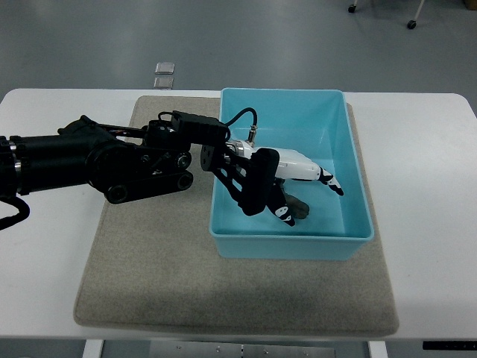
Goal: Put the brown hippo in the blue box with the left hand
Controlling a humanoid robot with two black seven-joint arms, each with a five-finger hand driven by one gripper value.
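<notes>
My left arm (112,160) reaches in from the left edge, across the grey mat and over the left wall of the blue box (358,186). Its white hand (309,195) with black fingertips (333,185) hangs inside the box, fingers stretched out and spread. The brown hippo (298,204) shows as a small dark shape on the box floor just under the hand. The lower fingers partly cover it, and one fingertip sits right beside it. The fingers do not look closed around the hippo. My right arm is out of sight.
The blue box stands on a grey mat (149,276) on a white table (432,224). Two small clear squares (164,74) lie on the floor beyond the table's far edge. Chair castors (410,24) show at the top right.
</notes>
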